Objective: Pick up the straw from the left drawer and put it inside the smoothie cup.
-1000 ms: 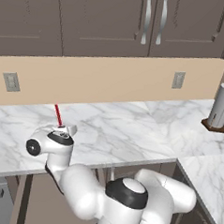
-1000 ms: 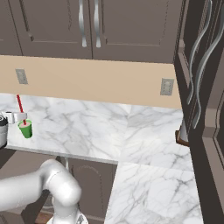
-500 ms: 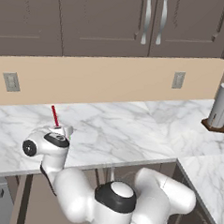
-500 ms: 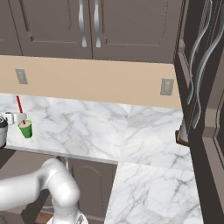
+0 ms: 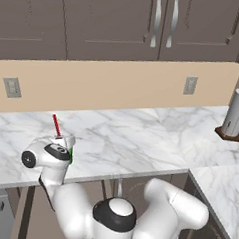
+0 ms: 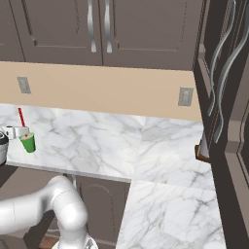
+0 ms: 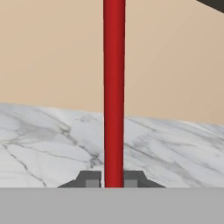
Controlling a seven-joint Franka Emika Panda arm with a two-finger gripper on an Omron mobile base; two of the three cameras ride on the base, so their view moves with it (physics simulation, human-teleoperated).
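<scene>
With arm low over the marble counter, gripper pinching the straw upright just above the green cup, insertion looks underway; next: lower straight, then let go

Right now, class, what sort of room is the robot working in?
A kitchen, most likely: a marble counter under dark wall cabinets, with a paper towel holder standing on it.
</scene>
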